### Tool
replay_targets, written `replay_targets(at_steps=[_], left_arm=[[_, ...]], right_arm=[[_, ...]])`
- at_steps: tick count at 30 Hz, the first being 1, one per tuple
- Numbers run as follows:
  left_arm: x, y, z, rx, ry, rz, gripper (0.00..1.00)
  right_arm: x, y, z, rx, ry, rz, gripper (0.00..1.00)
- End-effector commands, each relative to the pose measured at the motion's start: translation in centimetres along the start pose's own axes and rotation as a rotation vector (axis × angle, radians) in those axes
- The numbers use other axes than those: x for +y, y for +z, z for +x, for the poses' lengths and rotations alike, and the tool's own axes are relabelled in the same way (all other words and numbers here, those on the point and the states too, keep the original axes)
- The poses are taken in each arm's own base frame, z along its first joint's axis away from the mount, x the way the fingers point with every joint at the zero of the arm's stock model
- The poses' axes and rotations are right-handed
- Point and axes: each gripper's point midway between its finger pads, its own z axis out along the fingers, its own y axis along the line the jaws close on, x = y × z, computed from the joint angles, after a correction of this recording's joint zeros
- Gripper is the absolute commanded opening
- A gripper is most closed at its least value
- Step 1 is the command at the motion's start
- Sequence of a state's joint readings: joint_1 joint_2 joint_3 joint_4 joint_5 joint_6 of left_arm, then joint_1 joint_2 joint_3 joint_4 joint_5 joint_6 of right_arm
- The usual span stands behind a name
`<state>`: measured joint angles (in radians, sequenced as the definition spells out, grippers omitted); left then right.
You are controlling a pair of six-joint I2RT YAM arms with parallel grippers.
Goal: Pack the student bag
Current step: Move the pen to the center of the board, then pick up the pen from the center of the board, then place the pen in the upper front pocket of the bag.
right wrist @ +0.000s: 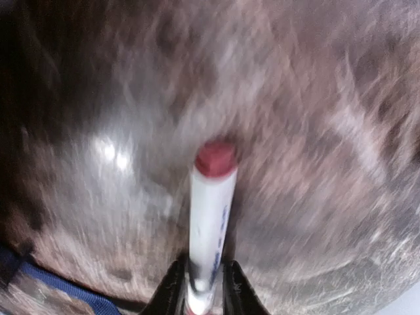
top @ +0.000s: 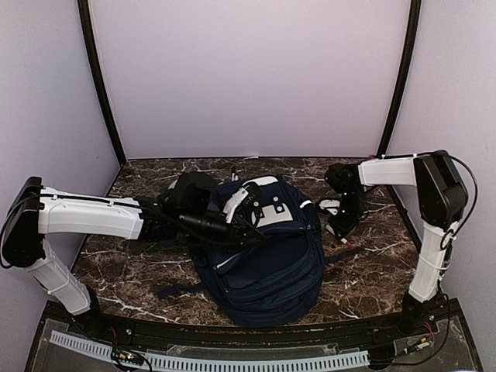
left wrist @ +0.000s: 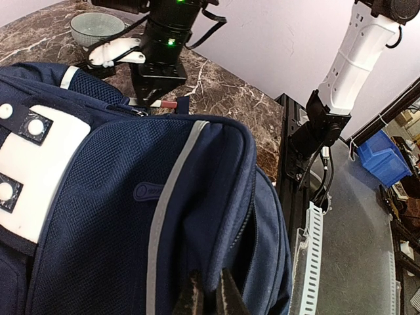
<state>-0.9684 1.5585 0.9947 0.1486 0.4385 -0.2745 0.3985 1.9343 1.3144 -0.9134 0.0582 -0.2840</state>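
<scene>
Navy student bag (top: pixel 263 263) lay on the middle of the counter (top: pixel 139 263). The left gripper (left wrist: pixel 209 289) pinched its zip edge tight — probably to keep it open — while the right gripper (right wrist: pixel 200 285) had its open fingers around a red-capped marker (right wrist: pixel 211 203) beside it.

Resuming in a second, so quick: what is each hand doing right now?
Left hand: closed, at the student bag's zip edge; a pinch on fabric cannot be told.
Right hand: open around a red-capped white marker.

Pale lilac walls (top: pixel 248 70) and black corner posts (top: pixel 99 85) surround a dark marble tabletop (top: pixel 132 271).
</scene>
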Motion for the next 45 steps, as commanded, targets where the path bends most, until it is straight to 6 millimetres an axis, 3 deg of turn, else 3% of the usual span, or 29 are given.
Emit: replay_targets(at_steps=[1,8,15,24,27,29,36,39,45], left_arm=[[-0.4,-0.7,-0.7,-0.009,0.005,0.011,0.0],[-0.8,-1.0,-1.0,0.01,0.006,0.01,0.0],[-0.5,-1.6,-1.2,0.009,0.014,-0.029,0.0],[-0.6,-2.2,-1.6,-0.001,0.017,-0.041,0.0],[-0.6,-2.2,-1.9,-0.002,0.023,-0.046,0.0],[-0.8,-2.2,-2.3,-0.007,0.027,-0.044,0.0],[-1.3,-2.2,-4.0,-0.075,0.031,-0.018,0.0],[-1.5,-1.9,-4.6,-0.101,0.029,-0.005,0.0],[-1.6,-1.0,-5.5,-0.12,0.019,0.022,0.0]], right_arm=[[0.1,-0.7,2.1,0.014,-0.021,0.031,0.3],[0.3,0.4,2.7,0.025,-0.023,0.035,0.31],[0.9,0.6,0.1,-0.042,0.004,-0.026,0.3],[0.8,1.4,0.5,-0.014,0.022,-0.037,0.1],[0.5,-0.4,0.5,-0.056,0.026,-0.04,0.07],[1.9,-2.6,0.1,-0.113,-0.012,-0.145,0.05],[5.9,-14.0,-1.1,-0.456,-0.17,-0.308,0.03],[8.7,-18.4,-0.8,-0.616,-0.28,-0.402,0.04],[14.7,-22.6,0.5,-0.69,-0.554,-0.412,0.06]])
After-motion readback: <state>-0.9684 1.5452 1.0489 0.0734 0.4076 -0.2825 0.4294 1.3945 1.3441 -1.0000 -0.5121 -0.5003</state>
